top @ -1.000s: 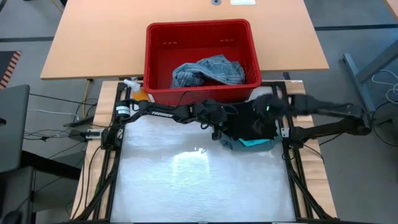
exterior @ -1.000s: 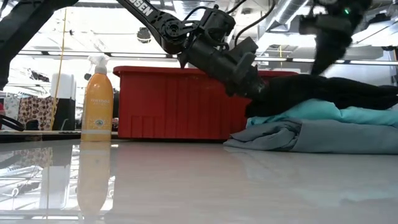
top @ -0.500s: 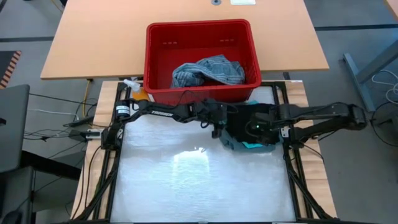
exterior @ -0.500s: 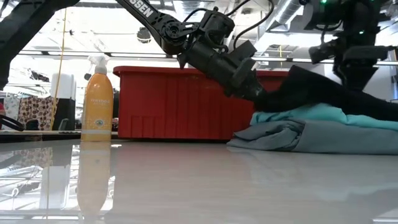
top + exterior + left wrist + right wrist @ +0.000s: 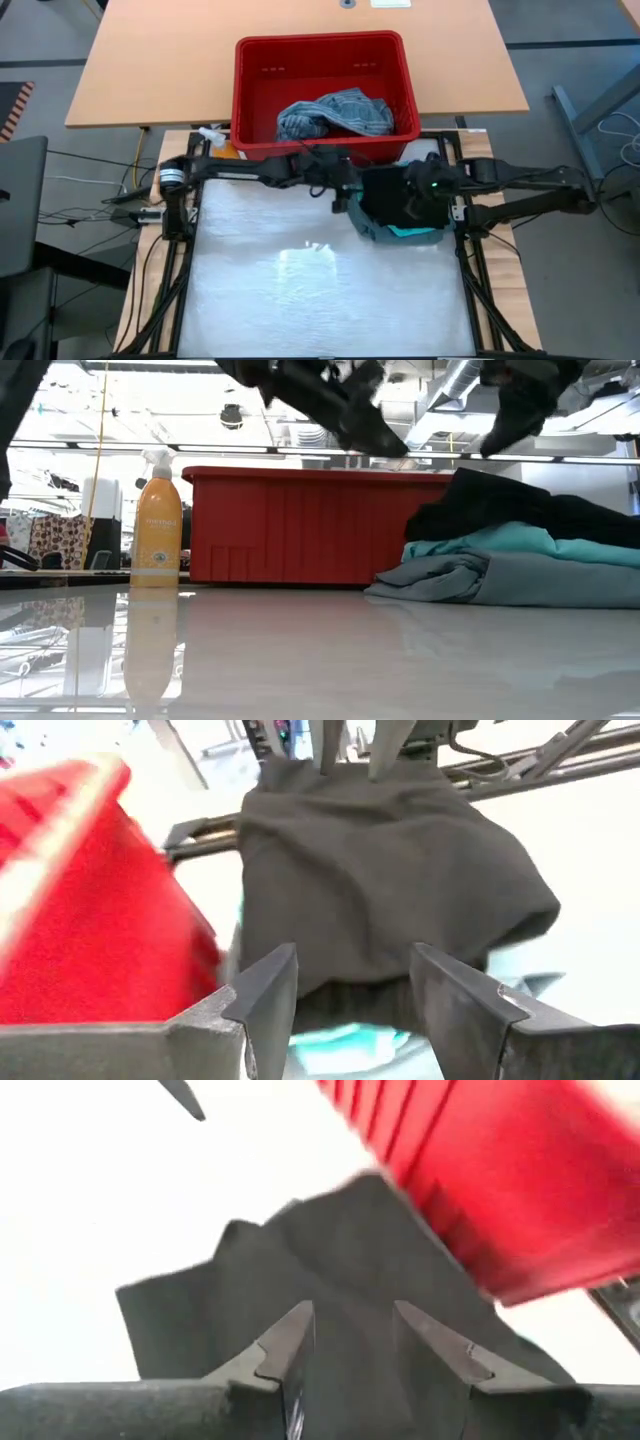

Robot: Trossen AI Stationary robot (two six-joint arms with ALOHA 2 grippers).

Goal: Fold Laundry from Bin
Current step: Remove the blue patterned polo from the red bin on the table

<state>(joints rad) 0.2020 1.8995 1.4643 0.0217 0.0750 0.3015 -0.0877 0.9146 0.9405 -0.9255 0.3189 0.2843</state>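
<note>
The laundry is split. A black garment [image 5: 398, 200] lies bunched on a turquoise one [image 5: 500, 543], which lies on a grey-green one [image 5: 500, 577], at the table's far right. A mottled blue-grey garment [image 5: 335, 112] lies inside the red bin [image 5: 250, 100], which stands beyond the table's far edge. My left gripper [image 5: 350, 960] hangs open above the black garment's left end. My right gripper [image 5: 355, 1315] hangs open above the garment's right part. In the low view both grippers [image 5: 385, 438] [image 5: 495, 440] are clear above the stack.
An orange spray bottle [image 5: 158, 520] stands at the far left, beside the bin. The white table top [image 5: 300, 290] stretches out toward the near edge in front of the stack. A wooden desk [image 5: 150, 70] lies behind the bin.
My left gripper has risen away from the black garment's left end, up and toward the bin. My right gripper dipped onto the garment toward the near edge, then rose again. The black garment now lies in a higher hump on the stack.
</note>
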